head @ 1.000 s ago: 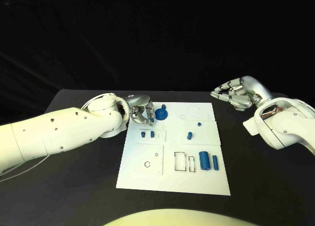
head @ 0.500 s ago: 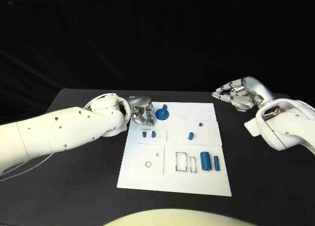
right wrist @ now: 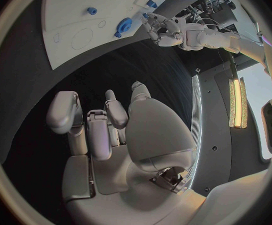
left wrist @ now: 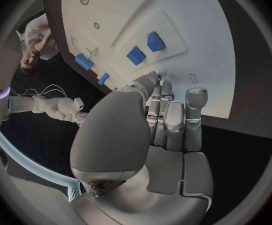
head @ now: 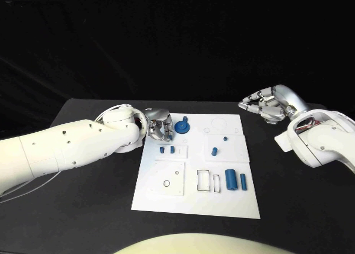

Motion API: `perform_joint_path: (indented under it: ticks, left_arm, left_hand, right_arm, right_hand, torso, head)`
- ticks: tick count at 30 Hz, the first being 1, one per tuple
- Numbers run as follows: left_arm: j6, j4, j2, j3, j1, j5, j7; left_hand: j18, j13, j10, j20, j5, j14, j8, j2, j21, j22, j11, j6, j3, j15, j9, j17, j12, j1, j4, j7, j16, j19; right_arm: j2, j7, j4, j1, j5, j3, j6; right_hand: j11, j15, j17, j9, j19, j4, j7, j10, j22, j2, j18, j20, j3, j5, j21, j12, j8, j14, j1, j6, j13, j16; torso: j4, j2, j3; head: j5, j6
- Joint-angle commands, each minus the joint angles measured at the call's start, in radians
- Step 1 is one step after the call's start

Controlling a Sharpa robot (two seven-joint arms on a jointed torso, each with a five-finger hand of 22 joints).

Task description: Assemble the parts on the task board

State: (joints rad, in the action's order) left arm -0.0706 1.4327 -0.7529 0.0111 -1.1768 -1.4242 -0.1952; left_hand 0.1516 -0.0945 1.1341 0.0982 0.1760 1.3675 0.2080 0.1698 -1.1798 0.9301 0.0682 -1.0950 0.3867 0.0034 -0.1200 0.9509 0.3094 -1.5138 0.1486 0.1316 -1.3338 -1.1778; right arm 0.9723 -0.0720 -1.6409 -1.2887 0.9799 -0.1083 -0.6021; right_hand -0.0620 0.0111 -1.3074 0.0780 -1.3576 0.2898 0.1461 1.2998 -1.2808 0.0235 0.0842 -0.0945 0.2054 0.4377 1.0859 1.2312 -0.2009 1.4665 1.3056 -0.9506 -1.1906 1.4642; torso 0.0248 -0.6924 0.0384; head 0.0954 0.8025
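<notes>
- Left robot hand (head: 158,128): fingers curled at the board's (head: 171,198) far-left corner, beside the round blue part (head: 182,127); whether it holds anything, I cannot tell.
- Risk: it nudges that part or the board.
- Right robot hand (head: 271,106): empty, fingers loosely curled, above the bench (head: 86,211).

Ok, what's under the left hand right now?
The left hand hovers over the task board's far-left corner, fingers beside the round blue part. Whether it holds or touches anything is hidden by the fingers.
</notes>
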Motion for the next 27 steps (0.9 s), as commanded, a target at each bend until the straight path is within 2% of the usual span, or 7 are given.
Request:
perform_joint_path:
  ticks: [1, 16, 27]
  left_arm:
    - [0.028, -0.001, 0.006, 0.001, 0.000, 0.004, -0.005]
    - [0.048, -0.010, 0.015, 0.005, 0.005, -0.010, -0.019]
    - [0.033, -0.011, 0.014, 0.005, 0.005, -0.015, -0.023]
  left_hand:
    - [-0.013, 0.001, 0.005, 0.003, 0.002, 0.004, -0.003, 0.000, -0.003, 0.000, 0.001, -0.005, 0.004, -0.004, 0.001, -0.001, -0.004, 0.007, 0.000, 0.000, 0.001, -0.006]
    - [-0.011, 0.001, 0.005, 0.003, 0.002, -0.002, -0.008, 0.003, 0.002, -0.008, 0.002, -0.004, 0.002, -0.004, 0.003, -0.015, -0.009, 0.010, -0.002, 0.001, 0.007, 0.000]
    - [-0.011, 0.001, 0.007, 0.003, 0.002, -0.002, -0.010, 0.002, 0.001, -0.006, 0.002, -0.005, 0.003, -0.004, 0.003, -0.014, -0.012, 0.010, -0.004, 0.001, 0.007, -0.001]
  right_arm:
    - [-0.001, 0.002, 0.000, 0.001, 0.005, 0.000, 0.003]
    - [0.002, 0.002, -0.001, 0.001, 0.005, 0.000, 0.002]
    - [0.003, 0.003, -0.002, 0.001, 0.005, 0.000, 0.000]
  right_hand:
    - [0.005, 0.005, -0.069, 0.000, 0.004, -0.006, -0.006, 0.000, 0.000, 0.006, 0.017, 0.003, 0.001, 0.003, -0.004, 0.001, -0.006, 0.058, 0.001, 0.000, 0.001, -0.003]
    - [0.005, 0.005, -0.069, 0.000, 0.004, -0.006, -0.006, 0.000, 0.000, 0.006, 0.017, 0.003, 0.001, 0.003, -0.004, 0.001, -0.006, 0.058, 0.001, 0.000, 0.001, -0.003]
    - [0.005, 0.005, -0.069, 0.000, 0.004, -0.006, -0.006, 0.000, 0.000, 0.006, 0.017, 0.003, 0.001, 0.003, -0.004, 0.001, -0.006, 0.058, 0.001, 0.000, 0.001, -0.003]
  torso:
    - [-0.0002, 0.001, 0.0003]
    - [0.0000, 0.001, 0.0007]
    - [-0.0004, 0.001, 0.0001]
  head:
    - [0.000, 0.001]
    - [-0.002, 0.001]
    - [-0.003, 0.000]
